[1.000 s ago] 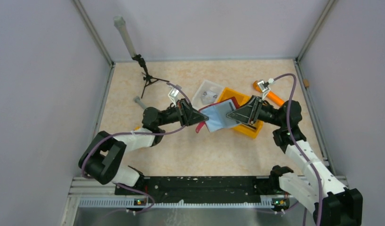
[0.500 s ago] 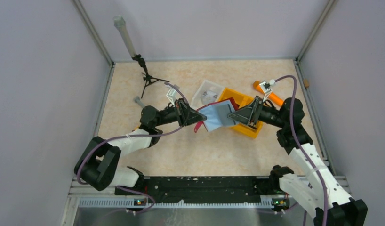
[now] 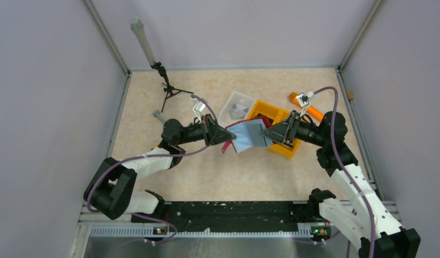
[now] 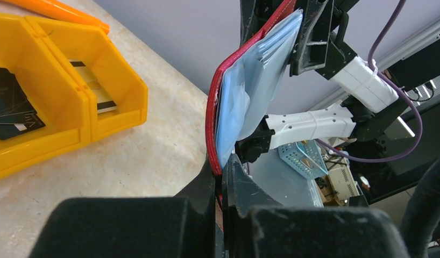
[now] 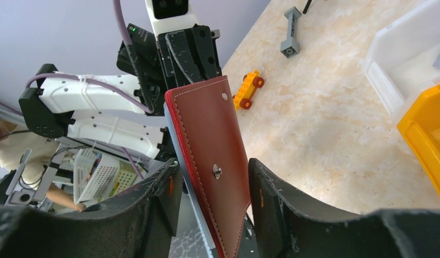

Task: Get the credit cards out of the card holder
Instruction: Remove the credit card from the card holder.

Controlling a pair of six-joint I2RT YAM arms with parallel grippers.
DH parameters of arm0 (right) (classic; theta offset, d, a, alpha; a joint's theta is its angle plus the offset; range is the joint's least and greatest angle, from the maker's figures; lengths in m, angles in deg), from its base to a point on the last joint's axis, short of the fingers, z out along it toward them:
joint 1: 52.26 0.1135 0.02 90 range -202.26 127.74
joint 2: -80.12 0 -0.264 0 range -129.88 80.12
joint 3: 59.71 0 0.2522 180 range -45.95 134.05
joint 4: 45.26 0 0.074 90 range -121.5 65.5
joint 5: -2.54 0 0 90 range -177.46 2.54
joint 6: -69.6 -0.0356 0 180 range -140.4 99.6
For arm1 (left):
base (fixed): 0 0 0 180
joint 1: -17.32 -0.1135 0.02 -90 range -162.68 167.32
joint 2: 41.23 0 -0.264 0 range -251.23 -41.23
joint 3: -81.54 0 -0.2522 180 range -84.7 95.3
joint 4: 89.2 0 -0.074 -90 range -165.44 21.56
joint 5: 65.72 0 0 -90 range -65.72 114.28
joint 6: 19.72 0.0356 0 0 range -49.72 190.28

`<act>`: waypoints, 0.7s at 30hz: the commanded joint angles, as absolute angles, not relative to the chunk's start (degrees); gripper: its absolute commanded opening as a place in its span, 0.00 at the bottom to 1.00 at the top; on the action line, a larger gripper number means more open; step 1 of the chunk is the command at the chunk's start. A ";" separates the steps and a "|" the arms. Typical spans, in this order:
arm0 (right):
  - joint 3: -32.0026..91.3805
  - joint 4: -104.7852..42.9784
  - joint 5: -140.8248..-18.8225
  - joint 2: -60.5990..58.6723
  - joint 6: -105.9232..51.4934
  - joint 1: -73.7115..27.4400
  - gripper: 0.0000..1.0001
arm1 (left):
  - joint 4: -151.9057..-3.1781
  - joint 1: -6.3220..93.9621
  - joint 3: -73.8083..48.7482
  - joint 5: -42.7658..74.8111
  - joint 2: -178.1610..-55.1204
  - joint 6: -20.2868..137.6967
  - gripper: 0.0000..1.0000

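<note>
**Progress:** partway, by my read. The flat dark-red folding card holder (image 3: pixel 249 134) w/ pale blue-grey inner sleeves is up off the table at mid-field, slung between both arms. Its far end is over the near-left corner of the yellow-orange two-compartment plastic tray (image 3: pixel 286 148).

**L gripper** (image 4: pixel 222 164): jaws pinched tight on the holder's red bottom edge, a pale sleeve caught in w/ it.

**R gripper** (image 5: pixel 213 174): jaws part-way apart, straddling the red outer flap w/ its two snap studs. Can't tell if either pad touches it. Looks more like bracketing than gripping.

**Done:** credit cards (image 4: pixel 94 88) — at least two seem out already. A yellowish one w/ black stripe sits in one tray compartment, and a dark flat card (image 4: pixel 11 110) lies in the other. The clear-white square tray (image 3: pixel 236 107) beside it holds small grey bits, too small to name.

**Left to do:** the sleeve edges show several layers in the left wrist view, but I can't tell if any card is inside, and none pokes out. Next prob. needs R to get a fine pinch on a card edge while L anchors the holder.

**Surface:** beige marbled tabletop (image 3: pixel 207 177), flat and matte.

**Room:** pale lilac-grey walls (image 3: pixel 45 107) on three sides, aluminium corner posts.

**Also on the table:**
- black mini tripod w/ grey pole (image 3: pixel 167 91), far left
- small grey block (image 5: pixel 290 35)
- yellow toy car w/ red wheels (image 5: pixel 249 88), near the L arm
- orange stick-like item (image 3: pixel 310 110), beyond the tray at far right
</note>
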State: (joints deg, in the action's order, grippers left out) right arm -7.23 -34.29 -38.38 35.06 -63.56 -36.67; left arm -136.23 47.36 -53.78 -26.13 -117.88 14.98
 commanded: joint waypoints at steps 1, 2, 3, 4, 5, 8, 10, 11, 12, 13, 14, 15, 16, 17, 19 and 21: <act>-4.28 -34.83 -38.69 35.56 -62.15 -36.35 0.46 | -137.65 47.07 -52.20 -27.21 -116.47 16.14 0.00; -4.28 -34.84 -38.62 35.56 -62.15 -36.32 0.45 | -137.60 47.10 -52.18 -27.30 -116.44 16.08 0.00; -4.28 -34.92 -38.51 35.62 -62.15 -36.34 0.47 | -137.54 47.11 -52.18 -27.25 -116.43 16.14 0.00; -4.35 -35.07 -38.32 35.63 -62.15 -36.28 0.52 | -137.36 47.12 -52.10 -27.30 -116.50 16.29 0.00; -4.33 -35.17 -38.21 35.72 -62.23 -36.29 0.56 | -137.11 47.12 -52.03 -27.38 -116.53 16.39 0.00; -4.29 -35.11 -38.17 35.90 -62.28 -36.36 0.59 | -137.05 47.11 -51.85 -27.57 -116.64 16.33 0.00; -4.29 -35.25 -37.93 35.86 -62.41 -36.35 0.59 | -136.78 47.09 -51.76 -27.57 -116.66 16.55 0.00; -4.29 -35.31 -37.90 35.92 -62.41 -36.28 0.59 | -136.64 47.09 -51.72 -27.57 -116.75 16.73 0.00; -4.29 -35.28 -37.87 35.91 -62.41 -36.34 0.56 | -136.61 47.08 -51.69 -27.64 -116.80 16.76 0.00; -4.29 -35.28 -37.81 35.91 -62.41 -36.33 0.55 | -136.61 47.07 -51.66 -27.58 -116.94 16.88 0.00; -4.29 -35.34 -37.81 35.91 -62.46 -36.37 0.52 | -136.53 47.08 -51.70 -27.62 -117.03 16.93 0.00; -4.29 -35.36 -37.81 35.91 -62.49 -36.31 0.51 | -136.52 47.10 -51.70 -27.65 -117.10 16.93 0.00; -4.29 -35.37 -37.74 35.91 -62.54 -36.33 0.50 | -136.60 47.11 -51.72 -27.66 -117.19 16.89 0.00; -4.35 -35.41 -37.74 35.91 -62.51 -36.34 0.47 | -136.61 47.10 -51.69 -27.66 -117.24 16.85 0.00; -4.37 -35.37 -37.72 35.83 -62.66 -36.33 0.40 | -136.70 47.07 -51.65 -27.69 -117.24 16.77 0.00; -4.37 -35.64 -37.53 35.70 -62.80 -36.35 0.38 | -136.65 47.09 -51.57 -27.67 -117.04 16.83 0.00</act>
State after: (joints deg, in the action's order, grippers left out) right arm -7.18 -33.80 -38.25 35.06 -62.97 -36.67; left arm -134.07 47.36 -53.72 -27.31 -117.88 16.07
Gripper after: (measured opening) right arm 0.397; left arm 0.031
